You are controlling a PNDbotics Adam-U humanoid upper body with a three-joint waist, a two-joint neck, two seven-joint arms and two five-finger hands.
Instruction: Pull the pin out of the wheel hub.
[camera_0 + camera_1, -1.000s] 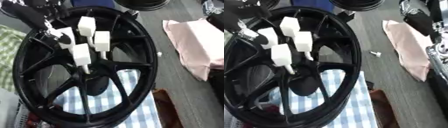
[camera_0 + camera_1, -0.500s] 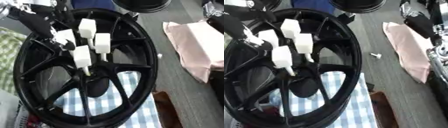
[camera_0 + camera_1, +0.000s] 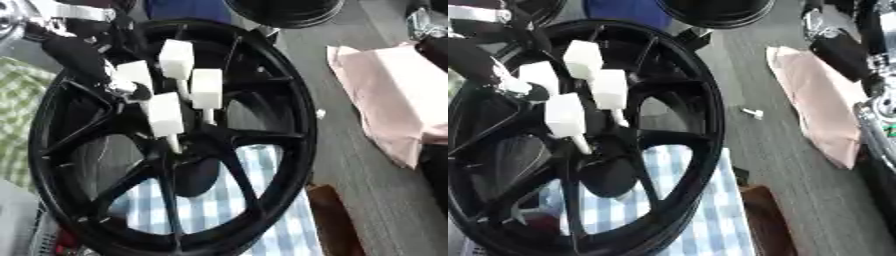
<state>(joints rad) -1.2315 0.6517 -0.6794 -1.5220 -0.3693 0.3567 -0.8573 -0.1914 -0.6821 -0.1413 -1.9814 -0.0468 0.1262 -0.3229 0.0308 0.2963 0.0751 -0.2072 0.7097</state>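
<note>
A black spoked wheel hub [image 3: 297,125] lies tilted across most of the view. Several pins with white block heads stand near its centre: one at the left [image 3: 133,74], one at the top [image 3: 176,52], one at the right [image 3: 206,89] and a lower one [image 3: 164,114]. My left hand [image 3: 77,56] reaches in from the upper left, and its dark fingers curl round the leftmost pin's head. Part of my right arm [image 3: 843,51] shows at the right edge, away from the hub, with its hand unclear.
A pink cloth [image 3: 385,100] lies on the grey surface to the right. A small white pin [image 3: 752,113] lies between it and the hub. A blue checked cloth [image 3: 262,200] sits under the hub, a green one [image 3: 17,110] at left. Another tyre [image 3: 284,10] is behind.
My left hand has stayed at the leftmost pin. All pins still stand in the hub. The view has shifted slightly.
</note>
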